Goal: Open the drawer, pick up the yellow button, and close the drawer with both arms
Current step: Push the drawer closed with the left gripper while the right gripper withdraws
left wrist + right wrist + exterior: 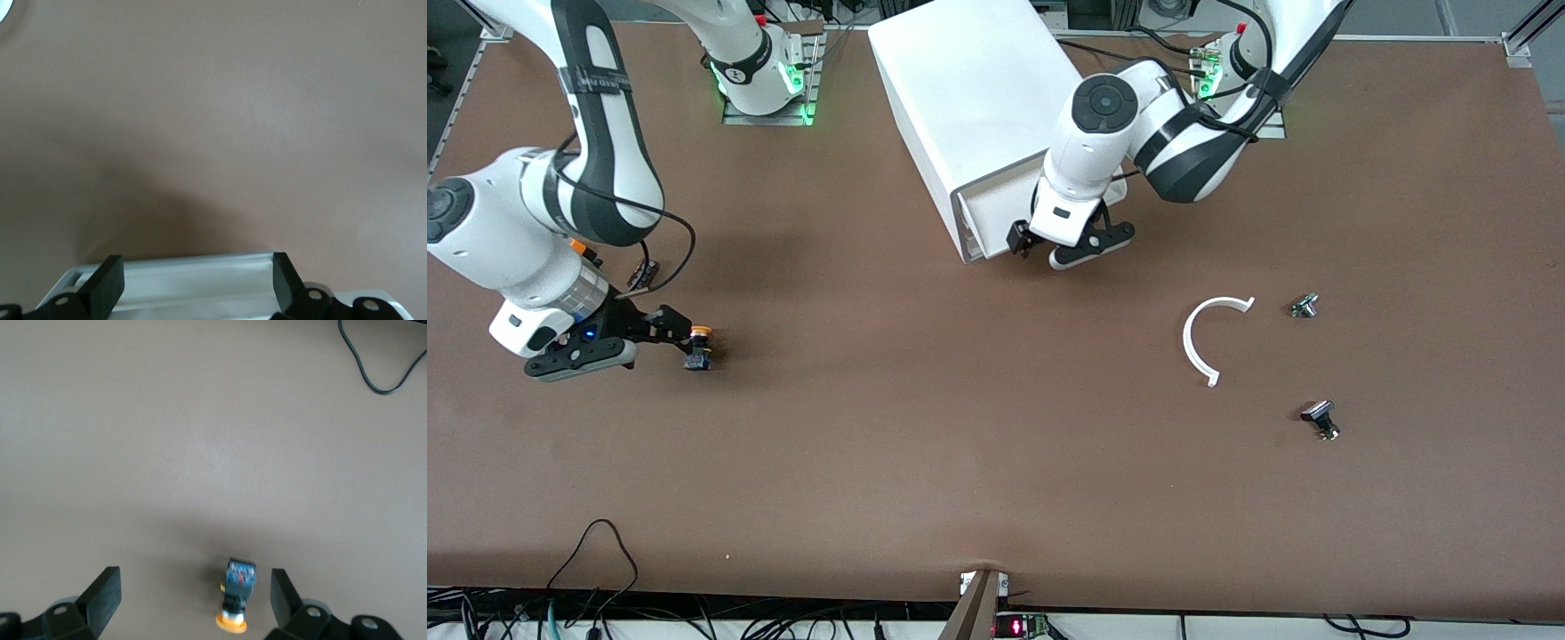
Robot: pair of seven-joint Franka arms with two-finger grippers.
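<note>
**Drawer closure in hand; button already out on the worktop**

The white cabinet (pixel 978 116) is being taken as the landmark. The left gripper (pixel 1060 249) is being held at the cabinet's front, at the drawer (pixel 1009 209), with its fingers (pixel 107 283) spread wide and nothing between them; in the left wrist view the drawer's white rim is being seen just under the fingertips. The drawer is being judged nearly or fully pushed in, though how much travel is left cannot be told.

The button (pixel 700 347) is being found on the worktop (pixel 960 444), well apart from the cabinet toward the right arm's end and nearer to the front camera. The right gripper (pixel 660 342) is being held well above it, fingers wide, gripping nothing; in the right wrist view the button (pixel 237 600) is lying on its side between the open fingers.

For the closing step, the push is best being applied squarely along the drawer's travel, so that the tray is not being skewed and the cabinet is not being shoved along the worktop.

Count: one cabinet; one button; two arms, each with one gripper; one white curved strip (pixel 1205 338); three small dark components (pixel 1320 418), one of them by the right arm, the other two and the strip toward the left arm's end and nearer to the front camera than the cabinet.
</note>
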